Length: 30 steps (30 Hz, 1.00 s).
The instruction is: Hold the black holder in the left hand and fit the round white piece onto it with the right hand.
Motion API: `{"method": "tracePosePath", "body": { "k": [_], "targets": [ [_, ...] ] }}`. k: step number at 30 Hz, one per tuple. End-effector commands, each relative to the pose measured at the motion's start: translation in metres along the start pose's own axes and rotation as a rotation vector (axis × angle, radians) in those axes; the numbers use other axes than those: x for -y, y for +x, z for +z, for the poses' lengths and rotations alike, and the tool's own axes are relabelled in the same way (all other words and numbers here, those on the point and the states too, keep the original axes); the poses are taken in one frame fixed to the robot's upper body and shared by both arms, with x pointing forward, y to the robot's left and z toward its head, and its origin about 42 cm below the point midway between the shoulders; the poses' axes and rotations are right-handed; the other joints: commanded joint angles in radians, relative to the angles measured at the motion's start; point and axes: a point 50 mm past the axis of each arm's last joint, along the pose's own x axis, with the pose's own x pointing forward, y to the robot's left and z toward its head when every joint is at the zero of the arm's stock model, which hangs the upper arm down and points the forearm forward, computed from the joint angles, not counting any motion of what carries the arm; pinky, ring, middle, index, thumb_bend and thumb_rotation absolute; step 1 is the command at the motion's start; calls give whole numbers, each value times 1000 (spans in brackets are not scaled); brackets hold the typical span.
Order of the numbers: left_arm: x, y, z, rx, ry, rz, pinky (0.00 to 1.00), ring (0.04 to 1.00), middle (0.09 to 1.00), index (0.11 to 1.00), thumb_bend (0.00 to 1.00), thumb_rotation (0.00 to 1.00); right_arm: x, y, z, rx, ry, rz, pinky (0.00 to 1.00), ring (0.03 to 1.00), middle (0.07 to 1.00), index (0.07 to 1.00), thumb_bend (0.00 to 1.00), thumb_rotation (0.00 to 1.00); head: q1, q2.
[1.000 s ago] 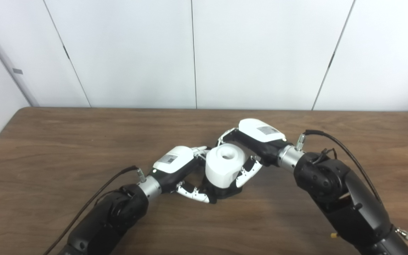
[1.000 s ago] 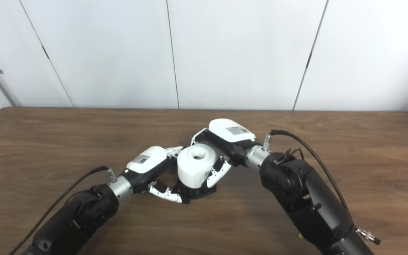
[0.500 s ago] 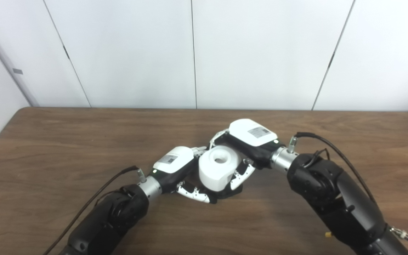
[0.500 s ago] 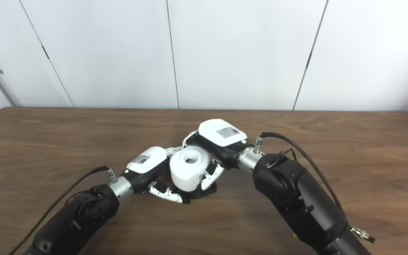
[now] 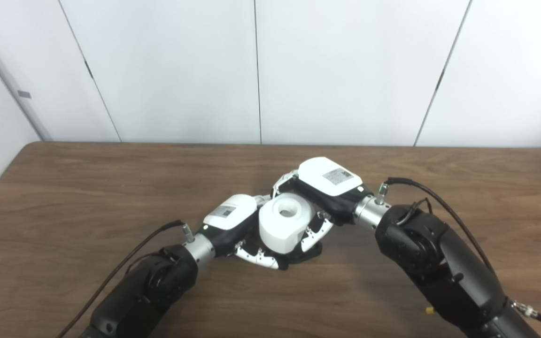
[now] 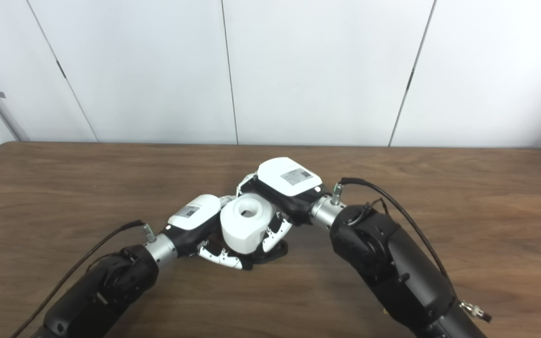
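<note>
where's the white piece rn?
Table centre: white piece gripped by the right hand, over the black holder in the left hand.

Brown wood table point(image 5: 87, 188) w/ white panelled wall point(image 5: 345, 70) behind.

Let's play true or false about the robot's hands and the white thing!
1. The right hand holds the white piece. True.
2. The white piece has a hole on top. True.
3. The left hand is up in the air, far from the holder. False: it is down at the black holder on the table.
4. The white piece lies alone on the table. False: it is held between both hands, above the holder.
</note>
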Motion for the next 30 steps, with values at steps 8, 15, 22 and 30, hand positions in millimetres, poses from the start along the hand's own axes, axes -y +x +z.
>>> {"method": "tracePosePath", "body": {
  "k": [8, 15, 22, 30],
  "targets": [
    [23, -7, 2, 13, 0, -99, 903, 937, 884, 484, 524, 57, -2, -8, -20, -67, -32, 41, 758, 780, 719, 480, 525, 150, -14, 3],
    [22, -8, 0, 5, 5, -108, 903, 941, 887, 484, 524, 57, 11, -21, -28, -74, -31, 22, 744, 758, 711, 479, 526, 145, -21, 7],
    [19, -7, 1, 1, 5, -112, 909, 947, 890, 484, 524, 58, 15, -26, -31, -92, -39, 26, 765, 751, 712, 479, 527, 144, -21, 8],
    [18, -5, 1, 1, 9, -103, 894, 939, 886, 484, 524, 57, 17, -26, -30, -77, -43, 20, 747, 745, 706, 479, 527, 146, -17, 14]
  ]
}}
